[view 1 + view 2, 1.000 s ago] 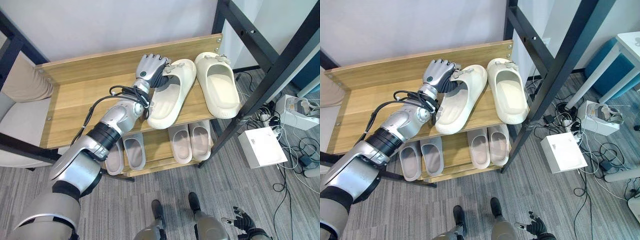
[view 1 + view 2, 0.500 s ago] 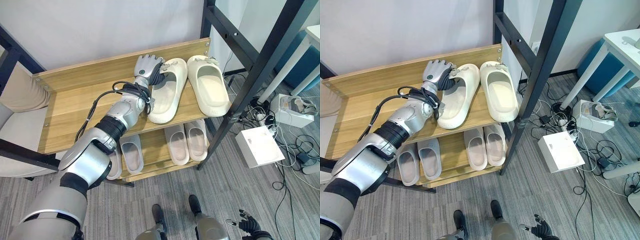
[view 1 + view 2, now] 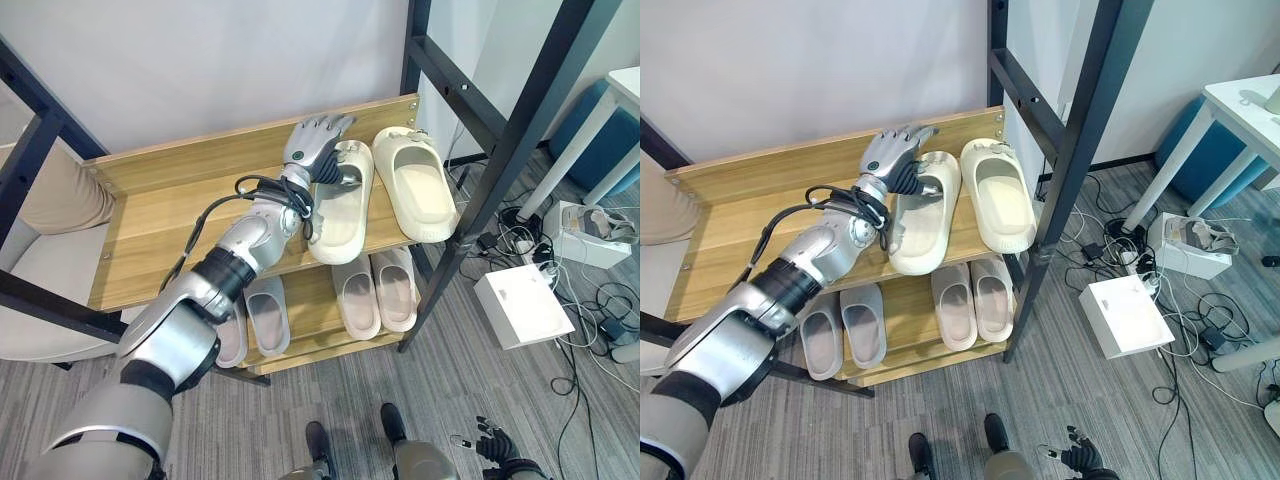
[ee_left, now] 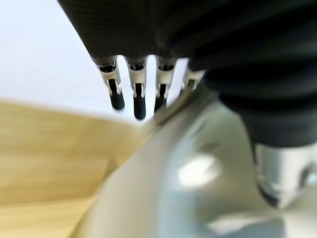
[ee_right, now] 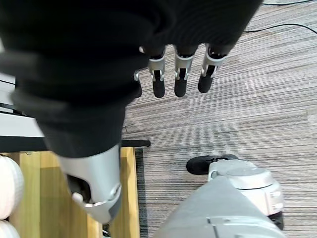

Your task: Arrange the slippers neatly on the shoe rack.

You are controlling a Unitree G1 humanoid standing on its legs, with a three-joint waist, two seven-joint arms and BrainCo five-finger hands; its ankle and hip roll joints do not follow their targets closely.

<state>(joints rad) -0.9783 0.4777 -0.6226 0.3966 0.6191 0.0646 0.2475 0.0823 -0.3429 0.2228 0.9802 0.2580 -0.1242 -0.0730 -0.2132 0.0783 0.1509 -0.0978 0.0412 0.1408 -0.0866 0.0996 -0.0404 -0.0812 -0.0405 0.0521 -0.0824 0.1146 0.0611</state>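
Observation:
Two cream slippers lie side by side at the right end of the wooden top shelf [image 3: 170, 220] of the shoe rack. My left hand [image 3: 315, 140] rests on the toe strap of the left cream slipper [image 3: 338, 205], its fingers [image 4: 138, 94] straight and pointing at the back board. The wrist view shows that slipper [image 4: 163, 173] just under the palm. The right cream slipper [image 3: 415, 190] lies at an angle to it, close beside it and untouched. My right hand [image 3: 490, 447] hangs low by the floor, its fingers [image 5: 179, 74] straight and holding nothing.
On the lower shelf lie a grey pair [image 3: 265, 310] and a beige pair [image 3: 375, 290]. A black frame post [image 3: 490, 190] slants past the rack's right end. A white box [image 3: 527, 305] and cables lie on the floor to the right. A beige cushion [image 3: 40, 260] sits left.
My left hand's fingers have gone from curled on the left cream slipper's strap to straight. That slipper has swung closer to parallel with its mate. The camera has also shifted.

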